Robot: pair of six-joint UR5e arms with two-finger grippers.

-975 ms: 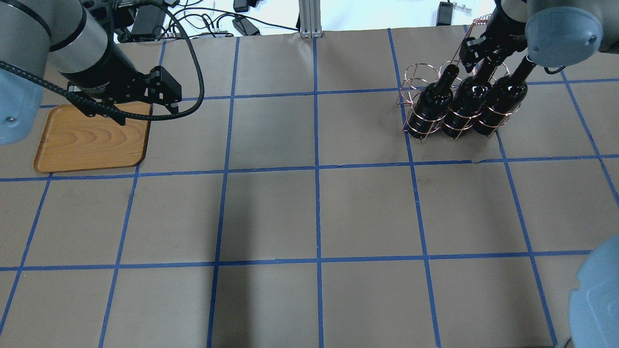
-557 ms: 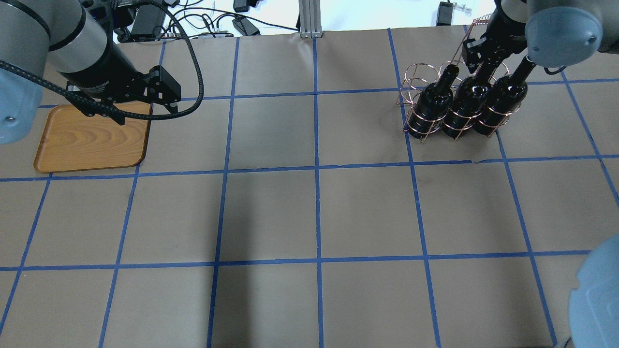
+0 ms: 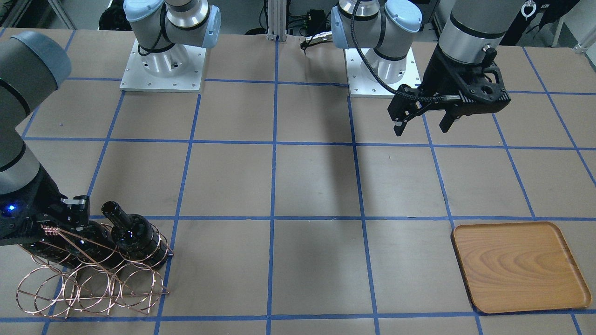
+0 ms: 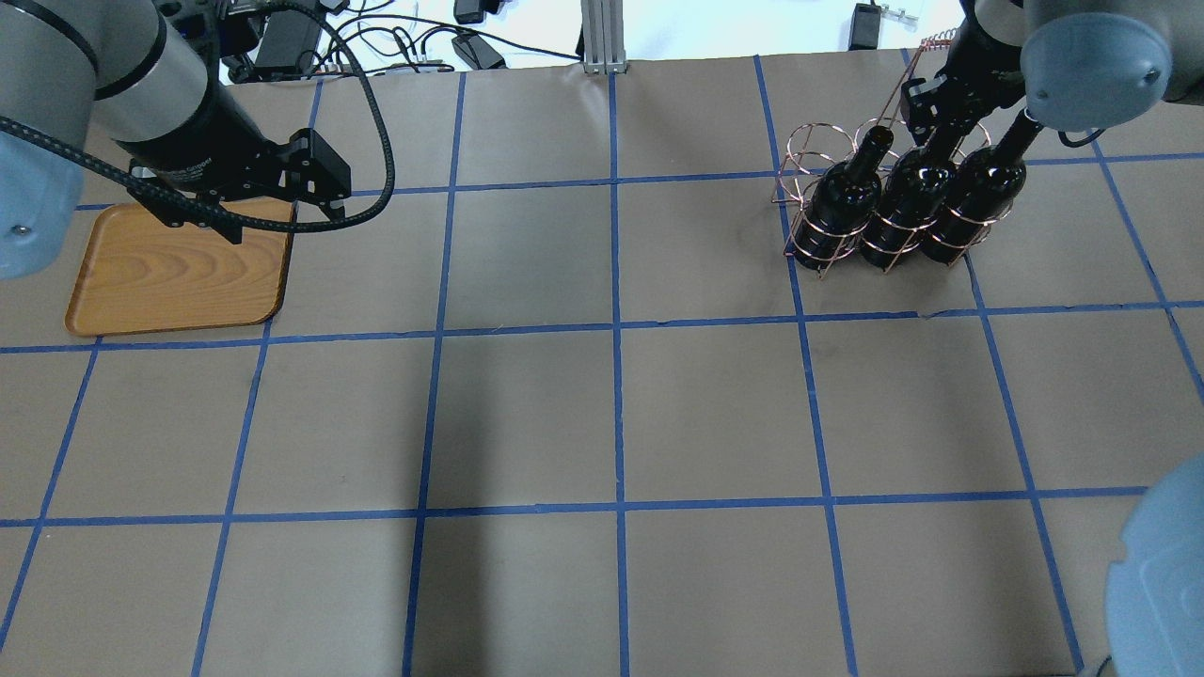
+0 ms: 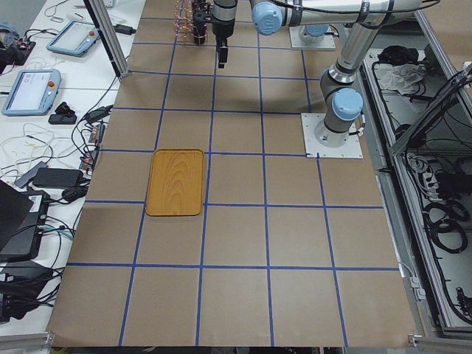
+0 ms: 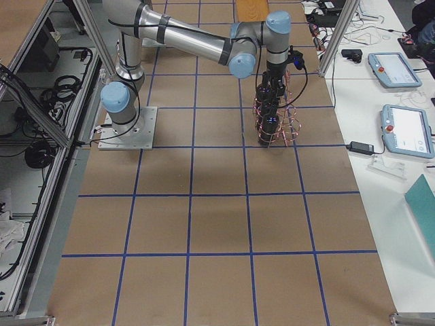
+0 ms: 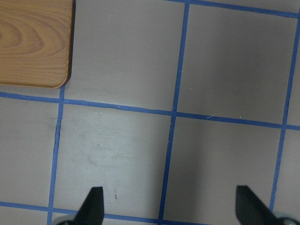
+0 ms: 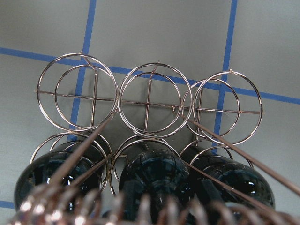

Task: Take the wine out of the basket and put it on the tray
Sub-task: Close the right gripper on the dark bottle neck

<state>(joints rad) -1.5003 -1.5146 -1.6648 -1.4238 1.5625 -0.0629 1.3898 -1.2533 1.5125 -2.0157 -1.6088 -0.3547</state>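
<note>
Three wine bottles [image 4: 844,202] are counted in one basket [image 8: 149,101] (six rings in two rows of three). One tray [image 4: 179,277] is seen on the counter [image 4: 527,414], and two arms are counted, a left arm [image 3: 470,28] and a right arm [image 3: 18,93].

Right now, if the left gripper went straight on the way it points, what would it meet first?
Most likely the bare table, near a crossing of blue tape. The left gripper points down with fingers open, and the tray lies off to one side.

I see bare desk [image 4: 611,414] all the way between basket [image 3: 93,284] and tray [image 4: 179,273], though the basket's wire handle [image 3: 49,229] slants across the bottles [image 4: 908,202].
</note>
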